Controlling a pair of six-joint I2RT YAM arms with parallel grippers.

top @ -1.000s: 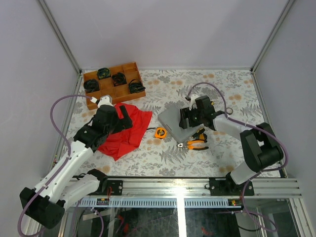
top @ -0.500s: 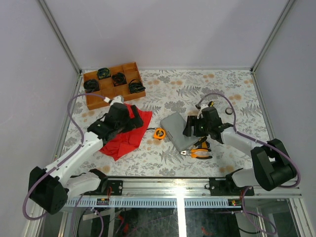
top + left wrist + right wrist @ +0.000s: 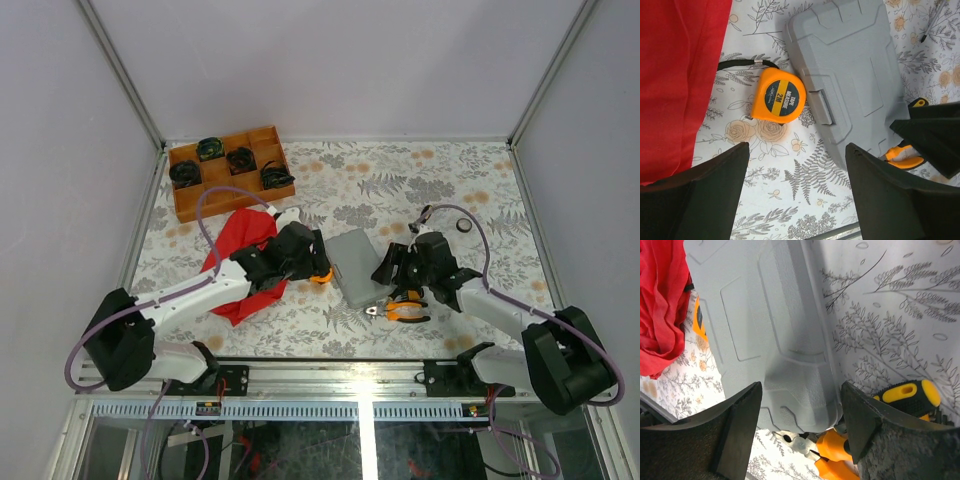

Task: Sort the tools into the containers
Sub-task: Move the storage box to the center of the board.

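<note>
Flat grey plastic hinged tool case [image 3: 357, 266], shut, at mid-table. Round orange tape measure [image 3: 777, 96] just beside its latch side, orange-and-black pliers [image 3: 401, 304] at its near corner. Left gripper [image 3: 795, 162] spread wide above the tape measure, right gripper [image 3: 800, 395] spread wide over the case's edge. Probably best to open the lid first, then close squarely around the tape's body. Since a second ago: left arm swung off the crumpled red cloth [image 3: 238, 240], right arm drawn nearer.

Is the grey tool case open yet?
No, the grey case lies shut on the table, only its moulded outer lid showing, with the latch on the edge next to the tape measure.
</note>
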